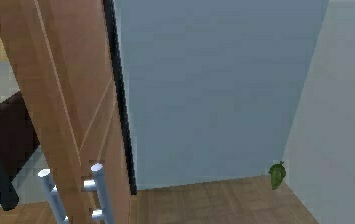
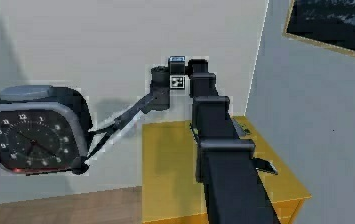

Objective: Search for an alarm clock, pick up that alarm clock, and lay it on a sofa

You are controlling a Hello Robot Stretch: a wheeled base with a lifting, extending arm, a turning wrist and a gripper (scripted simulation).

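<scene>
Gripper (image 2: 93, 136): holds alarm clock (image 2: 35, 130) at finger end, clock hanging clear of floor. Clock: dark round face, white numerals, grey casing, left of yellow table (image 2: 170, 170), past its left edge. Thin fingers slant from clock up toward table's far side. Arm (image 2: 220, 140): dark square bar crossing above table. White marker squares (image 2: 179, 84) beyond table's far edge. Pale wall behind table. Dark framed picture (image 2: 330, 25) on wall, up and right of table. Wood floor (image 2: 65, 205) left of table, under clock.
</scene>
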